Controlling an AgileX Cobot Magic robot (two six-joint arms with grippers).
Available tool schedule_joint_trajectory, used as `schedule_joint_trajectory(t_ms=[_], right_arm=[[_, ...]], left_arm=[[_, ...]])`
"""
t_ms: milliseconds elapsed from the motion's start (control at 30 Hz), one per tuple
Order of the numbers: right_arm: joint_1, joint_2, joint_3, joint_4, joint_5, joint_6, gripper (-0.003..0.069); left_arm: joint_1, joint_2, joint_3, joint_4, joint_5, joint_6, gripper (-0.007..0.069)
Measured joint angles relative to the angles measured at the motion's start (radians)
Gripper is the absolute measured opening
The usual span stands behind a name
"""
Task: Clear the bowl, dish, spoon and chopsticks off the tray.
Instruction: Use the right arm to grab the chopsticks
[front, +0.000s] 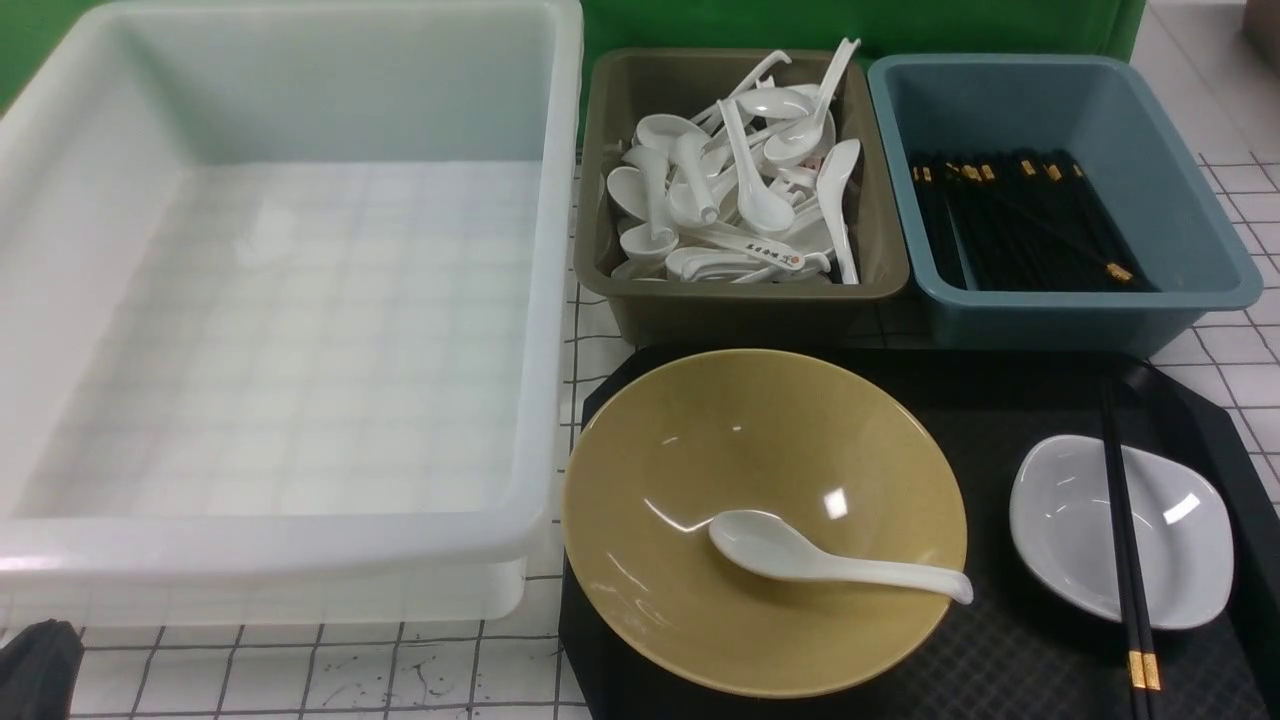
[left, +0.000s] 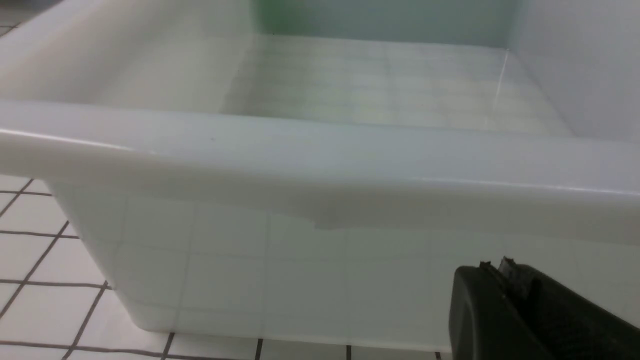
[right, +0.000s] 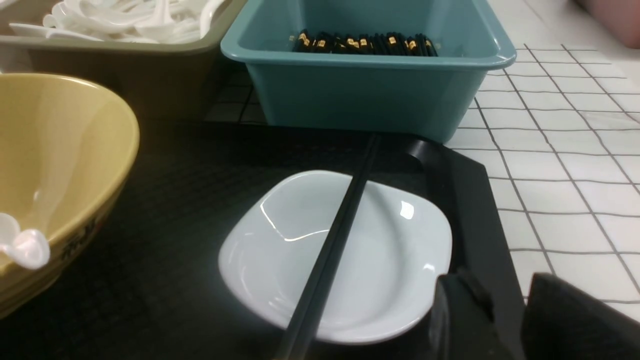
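The mustard-yellow bowl (front: 700, 470) (right: 60, 165) stands on the left half of the black tray (front: 1010, 400) (right: 175, 225). The white spoon (front: 830, 562) (right: 25, 246) lies inside it, handle over the right rim. The small white dish (front: 1180, 540) (right: 395, 260) sits on the tray's right side, with the black chopsticks (front: 1122, 520) (right: 335, 245) laid across it. My right gripper (right: 500, 292) is open and empty, in the air short of the tray and the dish. My left gripper (left: 495, 265) is shut and empty, low in front of the white bin's near wall.
A big white bin (front: 280, 300) (left: 320, 160) fills the left side. Behind the tray an olive bin (front: 745, 300) (right: 125, 70) holds several white spoons, and a blue bin (front: 1070, 310) (right: 370, 95) holds several black chopsticks. A black part of my left arm (front: 38, 665) shows at the lower left.
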Motion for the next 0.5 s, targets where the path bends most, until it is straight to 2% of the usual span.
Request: schedule_joint_trajectory(t_ms=[500], right_arm=[[0.000, 0.000, 0.000, 0.000, 0.000, 0.001, 0.0237]], left_arm=[[0.000, 0.000, 0.000, 0.004, -0.008, 0.000, -0.0015]])
